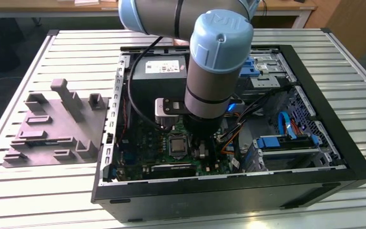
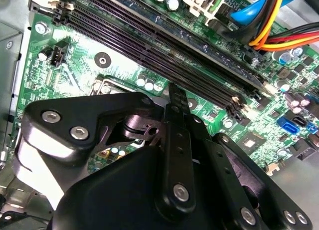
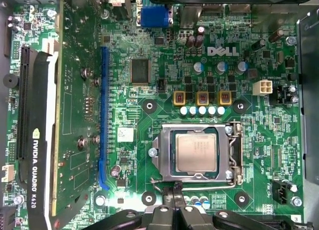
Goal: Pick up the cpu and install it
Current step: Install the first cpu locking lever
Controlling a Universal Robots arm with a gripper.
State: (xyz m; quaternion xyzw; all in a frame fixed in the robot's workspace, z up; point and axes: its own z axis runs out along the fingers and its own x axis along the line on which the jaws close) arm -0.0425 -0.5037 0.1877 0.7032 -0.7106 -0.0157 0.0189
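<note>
On the exterior view's left, the grey fixture (image 1: pixel 53 126) with upright posts stands on the slatted table (image 1: pixel 43 191), and I see no chip on it. To its right is the open computer case (image 1: pixel 234 191), and the arm (image 1: pixel 218 71) reaches down into it, with the gripper (image 1: pixel 202 148) low over the green motherboard (image 1: pixel 164 138). In the first wrist view, the cpu (image 3: pixel 196 152) lies flat inside the metal socket frame (image 3: pixel 164 160), square to it, with its dull silver top facing up. So I judge that the placing of the chip is already done. The thin retention lever (image 3: pixel 238 145) stands beside the frame, but whether the socket is locked I cannot tell. The gripper (image 3: pixel 172 196) hangs just beside the socket edge, with its fingertips (image 3: pixel 177 192) pressed together and nothing between them. The first wrist view gives the socket and the graphics card (image 3: pixel 37 140), which the exterior view shows smaller, below the arm. The second wrist view gives the back of the gripper (image 2: pixel 175 98), the long memory slots (image 2: pixel 164 45) and the coloured cables (image 2: pixel 284 35).
</note>
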